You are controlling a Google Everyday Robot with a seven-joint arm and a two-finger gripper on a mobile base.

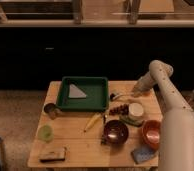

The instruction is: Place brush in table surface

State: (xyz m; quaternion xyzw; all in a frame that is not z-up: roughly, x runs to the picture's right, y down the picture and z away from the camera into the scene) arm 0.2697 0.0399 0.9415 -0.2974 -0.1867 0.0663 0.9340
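Just right of the green tray [83, 94], the brush [121, 95] lies low over the far part of the surface [80, 145], its small darker head toward the tray and its pale stick running right toward the gripper [135, 93]. It seems to touch the planks or sit barely above them; that much is hard to make out. The gripper is at the stick's right end, near the far right edge of the surface, and whether it is clasping the brush or has let go I cannot tell. A grey wedge [77, 91] lies inside the tray. Nearer the camera are a dark cluster [119, 109], a pale round container [135, 111], a yellow elongated object [92, 121], a brown bowl [115, 131] and an orange bowl [152, 132].
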